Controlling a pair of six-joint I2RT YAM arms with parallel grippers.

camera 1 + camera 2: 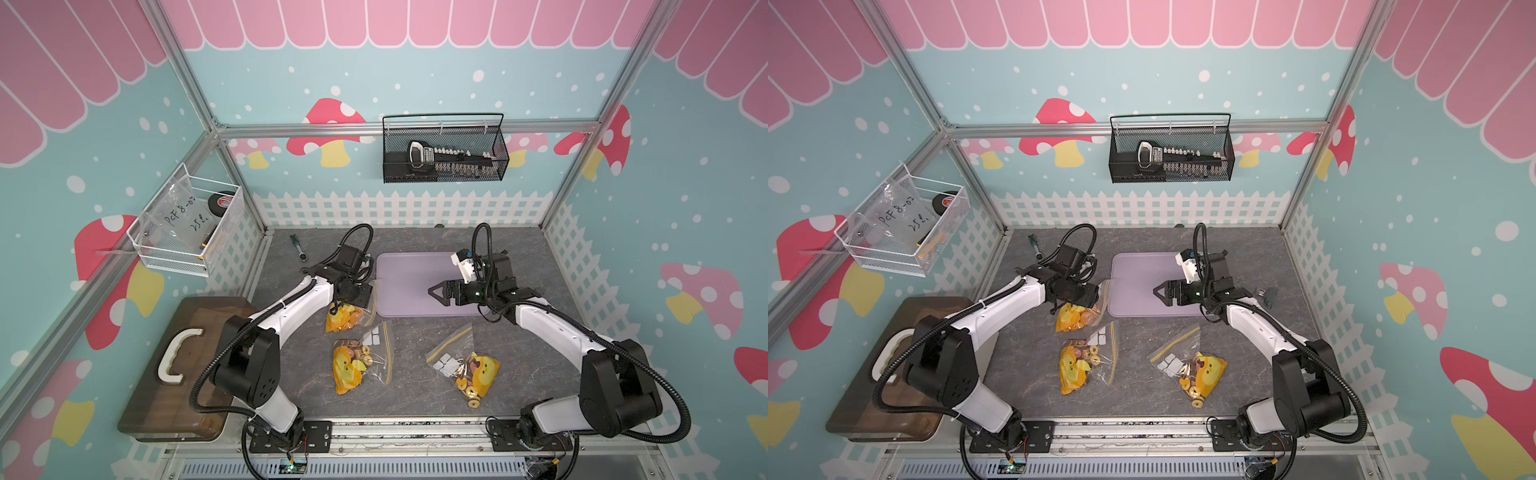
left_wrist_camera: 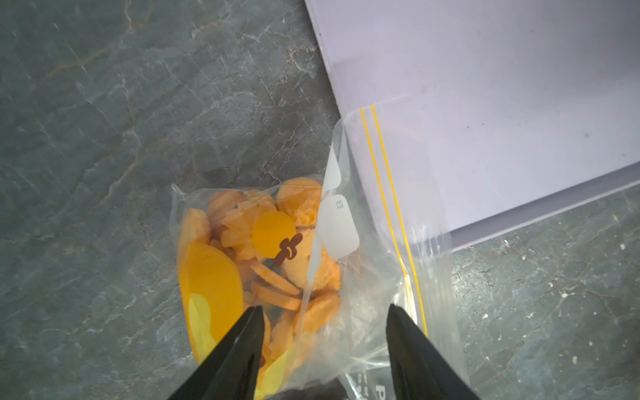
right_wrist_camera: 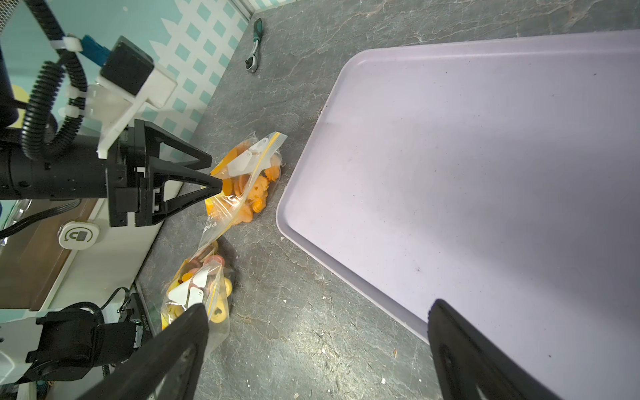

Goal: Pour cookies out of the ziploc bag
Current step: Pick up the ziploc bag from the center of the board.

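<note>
Three clear ziploc bags with yellow seal lines lie on the grey stone-look table. The far-left bag (image 1: 347, 318) (image 2: 381, 207) holds orange-golden cookies (image 2: 277, 284) and rests against the lilac tray (image 1: 411, 270); its mouth lies over the tray's corner (image 2: 485, 86). My left gripper (image 2: 325, 307) (image 1: 337, 306) points down at this bag, its jaws apart and above the bag's middle. My right gripper (image 1: 434, 291) (image 3: 320, 306) hovers over the tray's near edge (image 3: 485, 173), wide open and holding nothing.
A second bag of cookies (image 1: 359, 365) and a third bag (image 1: 465, 365) lie nearer the front. A ratchet tool (image 1: 298, 247) lies at the back left. A wooden case with a white handle (image 1: 187, 361) sits left of the table. Wire baskets hang on the walls.
</note>
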